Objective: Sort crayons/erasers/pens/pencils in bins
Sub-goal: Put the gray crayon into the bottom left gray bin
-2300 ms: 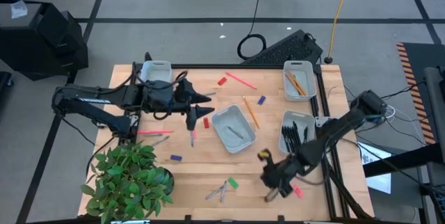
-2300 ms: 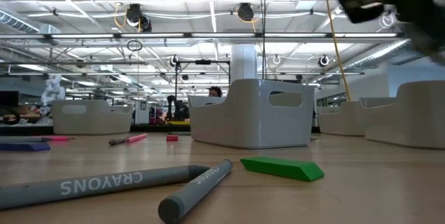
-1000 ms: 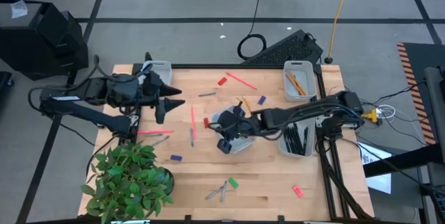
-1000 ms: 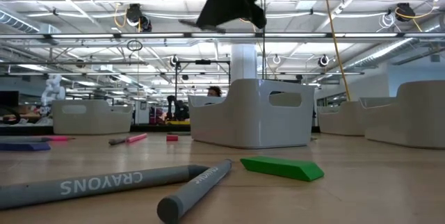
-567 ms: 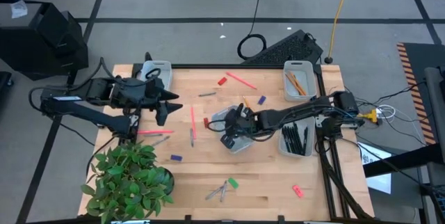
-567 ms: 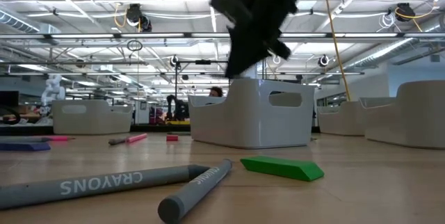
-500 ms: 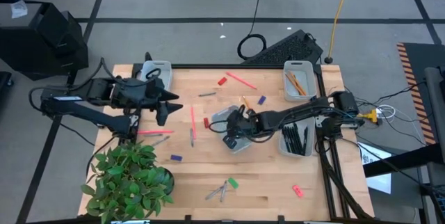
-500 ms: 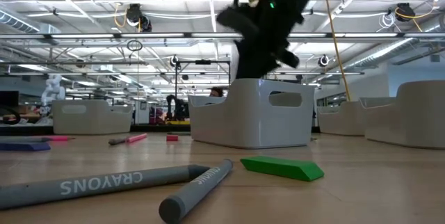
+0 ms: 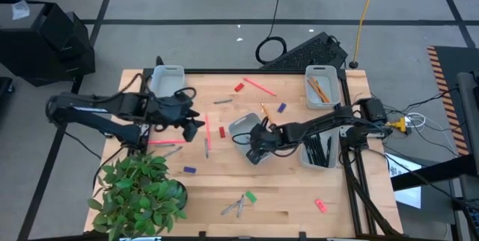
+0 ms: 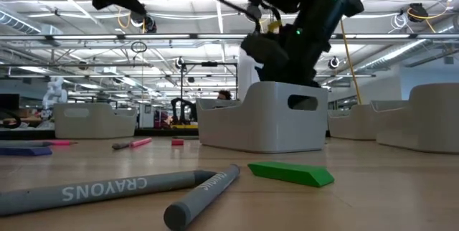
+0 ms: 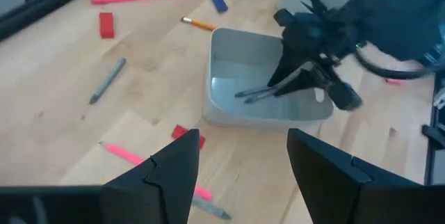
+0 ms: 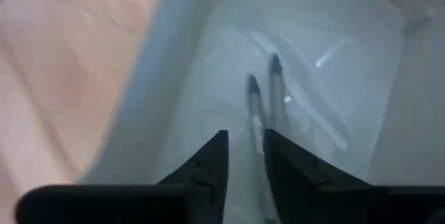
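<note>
My right gripper reaches down into the middle bin and is letting go of a grey crayon. A second grey crayon lies on the bin floor beside it. My left gripper hovers open over the table left of that bin, with a pink pencil and a red eraser just ahead of it. More crayons and a green eraser lie near the front edge. Pens fill the right bin, and pencils lie in the far right bin. My right gripper is loosening on the crayon's rear part between its two fingers, which lie along it. The fingers slant down into the bin from the table's right. The crayon sticks out ahead of the fingertips, and its free end is low over the bin floor.
A potted plant stands at the near left corner. The bin at the far left stands behind my left arm. Loose on the wood are a red eraser, a pink pencil, a blue eraser, a purple eraser and a pink eraser.
My right gripper has come across from the table's near right into the middle bin, carrying the crayon; the bin has shifted slightly. My left gripper has moved down and toward the table's left, staying open.
</note>
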Available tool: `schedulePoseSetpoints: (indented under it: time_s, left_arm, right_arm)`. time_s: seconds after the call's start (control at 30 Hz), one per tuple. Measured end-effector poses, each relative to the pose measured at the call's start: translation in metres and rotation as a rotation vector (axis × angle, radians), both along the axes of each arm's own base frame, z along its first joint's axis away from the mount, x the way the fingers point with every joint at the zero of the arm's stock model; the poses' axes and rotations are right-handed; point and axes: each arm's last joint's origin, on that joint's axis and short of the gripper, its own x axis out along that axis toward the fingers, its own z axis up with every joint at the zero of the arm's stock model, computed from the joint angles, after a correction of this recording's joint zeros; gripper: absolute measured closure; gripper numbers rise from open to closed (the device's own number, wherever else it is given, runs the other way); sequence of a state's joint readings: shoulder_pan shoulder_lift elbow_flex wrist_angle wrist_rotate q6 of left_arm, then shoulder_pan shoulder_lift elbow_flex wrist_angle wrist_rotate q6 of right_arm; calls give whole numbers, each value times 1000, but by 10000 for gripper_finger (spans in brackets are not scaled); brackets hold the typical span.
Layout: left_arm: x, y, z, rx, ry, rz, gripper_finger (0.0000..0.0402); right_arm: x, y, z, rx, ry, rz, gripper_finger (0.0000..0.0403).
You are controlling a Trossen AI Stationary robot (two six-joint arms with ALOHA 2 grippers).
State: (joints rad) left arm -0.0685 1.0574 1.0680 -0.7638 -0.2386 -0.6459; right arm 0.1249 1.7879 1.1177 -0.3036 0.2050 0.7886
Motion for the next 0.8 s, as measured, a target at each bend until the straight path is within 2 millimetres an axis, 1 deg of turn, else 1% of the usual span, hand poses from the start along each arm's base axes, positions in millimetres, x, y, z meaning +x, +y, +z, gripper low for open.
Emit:
schedulePoseSetpoints:
  time_s: [0.1,0.17,0.2,0.37,0.43,0.5,0.57,0.63,0.73,0.8]
  left_arm:
    - [7,-1,-12,-36,25,35,179]
    - [12,0,-19,-66,33,63,179]
    - [13,-1,-26,-76,70,73,179]
    - [21,-2,-45,-106,190,105,179]
    - [26,-3,-53,-141,227,134,179]
    - [29,-5,-62,-183,292,170,179]
    - [32,-8,-69,-218,327,209,179]
    - [33,-14,-77,-233,390,233,179]
    - [37,-21,-85,-241,414,254,179]
    - [39,-22,-89,-245,430,293,179]
  right_arm:
    - [0,1,16,-7,-45,24,290]
    - [-4,2,33,-7,-95,31,285]
    - [-7,3,44,-11,-128,32,285]
    - [-32,10,98,-158,-286,32,299]
    - [-42,14,117,-242,-352,54,307]
    - [-49,16,134,-286,-436,82,314]
    - [-56,17,143,-289,-508,99,321]
    - [-60,17,147,-279,-578,90,325]
    - [-70,13,144,-295,-606,95,328]
    - [-76,10,141,-297,-613,88,328]
